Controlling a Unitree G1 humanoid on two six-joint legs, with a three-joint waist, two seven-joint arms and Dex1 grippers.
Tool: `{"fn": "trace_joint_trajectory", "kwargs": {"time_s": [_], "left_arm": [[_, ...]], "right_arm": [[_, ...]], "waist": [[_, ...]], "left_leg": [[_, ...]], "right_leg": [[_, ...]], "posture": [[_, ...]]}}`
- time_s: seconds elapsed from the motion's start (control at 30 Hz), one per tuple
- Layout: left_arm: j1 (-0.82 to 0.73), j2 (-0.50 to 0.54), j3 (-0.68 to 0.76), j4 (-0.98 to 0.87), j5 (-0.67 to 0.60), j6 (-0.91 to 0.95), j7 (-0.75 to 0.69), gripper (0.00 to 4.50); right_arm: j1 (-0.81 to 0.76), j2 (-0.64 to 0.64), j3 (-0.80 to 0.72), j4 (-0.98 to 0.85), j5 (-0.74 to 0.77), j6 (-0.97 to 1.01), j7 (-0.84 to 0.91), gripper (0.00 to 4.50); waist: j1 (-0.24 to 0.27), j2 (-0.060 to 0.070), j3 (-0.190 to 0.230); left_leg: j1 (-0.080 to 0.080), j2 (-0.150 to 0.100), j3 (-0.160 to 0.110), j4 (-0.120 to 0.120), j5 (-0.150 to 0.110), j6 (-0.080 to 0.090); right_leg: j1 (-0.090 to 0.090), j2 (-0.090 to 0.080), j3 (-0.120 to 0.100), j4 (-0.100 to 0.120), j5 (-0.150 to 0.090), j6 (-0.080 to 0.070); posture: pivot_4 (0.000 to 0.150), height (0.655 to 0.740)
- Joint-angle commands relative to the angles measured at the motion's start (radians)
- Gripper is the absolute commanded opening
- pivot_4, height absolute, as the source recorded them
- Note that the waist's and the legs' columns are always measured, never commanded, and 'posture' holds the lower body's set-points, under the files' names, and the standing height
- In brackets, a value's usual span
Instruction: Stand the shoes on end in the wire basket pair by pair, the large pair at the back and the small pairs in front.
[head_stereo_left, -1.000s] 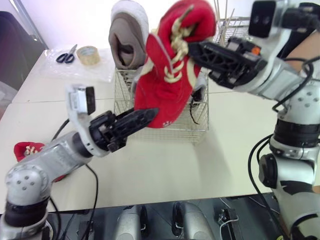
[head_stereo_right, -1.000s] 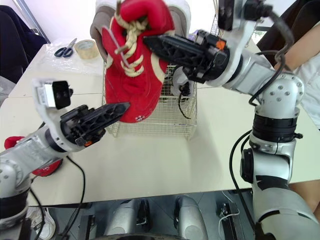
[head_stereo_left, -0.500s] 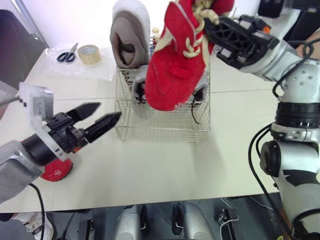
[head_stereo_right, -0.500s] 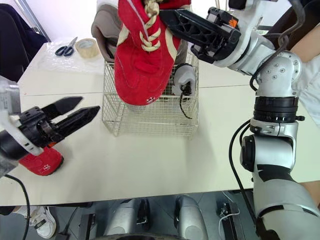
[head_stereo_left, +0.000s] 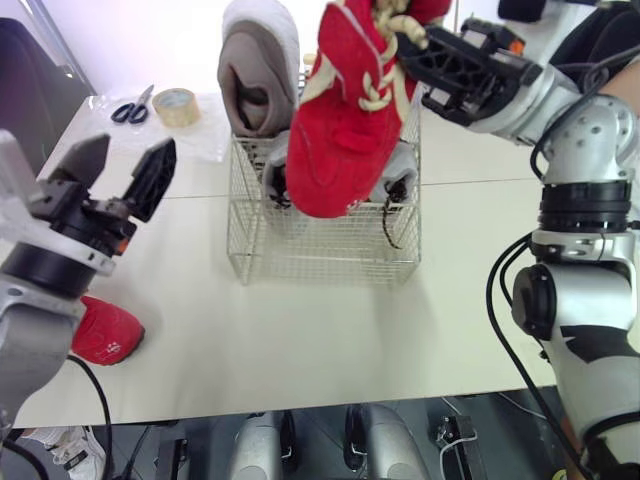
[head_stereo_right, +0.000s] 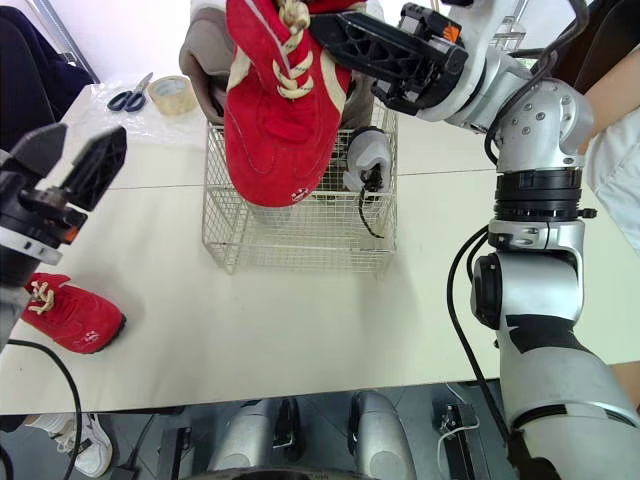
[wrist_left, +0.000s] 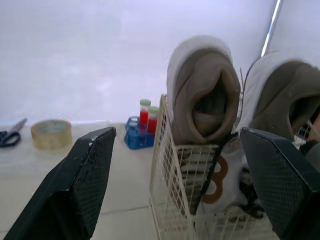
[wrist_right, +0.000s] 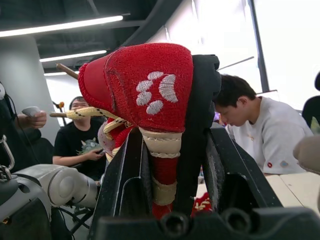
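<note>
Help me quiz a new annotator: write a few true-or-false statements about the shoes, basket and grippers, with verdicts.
1. The right gripper holds a red shoe toe down over the basket. True.
2. The left gripper is shut on the other red shoe. False: it is open and holds nothing; that shoe lies on the table.
3. The large pair stands at the back of the basket. True.
4. The scissors lie in the basket. False: they lie on the table beside the tape.
</note>
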Motion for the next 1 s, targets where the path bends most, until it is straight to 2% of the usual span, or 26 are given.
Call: {"fn": "trace_joint_trajectory", "kwargs": {"time_s": [0.03,0.17,0.3,0.43,0.57,0.7,1.0], "left_arm": [[-0.013,-0.016,0.025,0.033,-0.078,-0.042,-0.161,4.10],[-0.041,0.039,0.022,0.123,0.005,-0.007,-0.260,4.10],[-0.026,-0.001,0.001,0.143,0.086,-0.031,-0.292,4.10],[0.038,-0.045,-0.013,0.100,0.085,-0.017,-0.361,4.10],[0.195,-0.062,0.027,0.062,0.029,0.006,-0.513,4.10],[0.183,-0.070,0.017,0.108,0.021,-0.011,-0.537,4.10],[0.144,-0.061,-0.015,0.136,-0.024,0.006,-0.556,4.10]], "right_arm": [[-0.001,-0.030,-0.033,-0.049,0.004,0.016,0.000,1.29],[0.006,-0.051,-0.007,-0.039,-0.057,-0.015,0.019,1.29],[0.025,-0.099,0.021,-0.052,-0.125,-0.036,0.033,1.29],[0.077,-0.162,0.083,-0.092,-0.261,-0.144,0.042,1.29],[0.117,-0.238,0.104,-0.102,-0.287,-0.142,0.115,1.29],[0.189,-0.226,0.148,-0.123,-0.384,-0.274,0.113,1.29],[0.340,-0.118,0.100,-0.136,-0.392,-0.414,0.041,1.29]], "waist": [[0.000,0.000,0.000],[0.001,0.000,0.000],[0.001,0.000,0.000],[0.000,0.000,0.000],[0.000,0.000,0.000],[0.000,0.000,0.000],[0.000,-0.001,0.000]], "left_leg": [[0.000,0.000,0.000,0.000,0.000,0.000],[0.000,0.000,0.000,0.000,0.001,-0.001],[0.000,0.000,0.000,0.000,0.001,-0.001],[0.000,0.001,0.000,0.000,0.001,-0.001],[0.000,0.001,0.001,0.000,0.001,-0.001],[0.001,0.002,0.000,0.000,0.001,-0.003],[0.001,0.002,0.000,0.001,0.002,-0.003]], "right_leg": [[0.000,0.000,0.000,0.000,0.000,0.000],[0.000,0.003,-0.001,0.001,0.000,0.000],[0.000,0.004,0.000,0.000,0.000,0.000],[0.000,0.003,0.000,0.000,0.000,0.000],[-0.001,0.003,0.000,-0.001,0.000,0.000],[-0.001,0.004,0.000,0.000,0.000,0.000],[0.000,0.005,0.000,0.001,0.000,-0.001]], "posture": [[0.150,0.7400],[0.150,0.7400],[0.150,0.7400],[0.150,0.7400],[0.150,0.7400],[0.150,0.7400],[0.150,0.7400]]}}
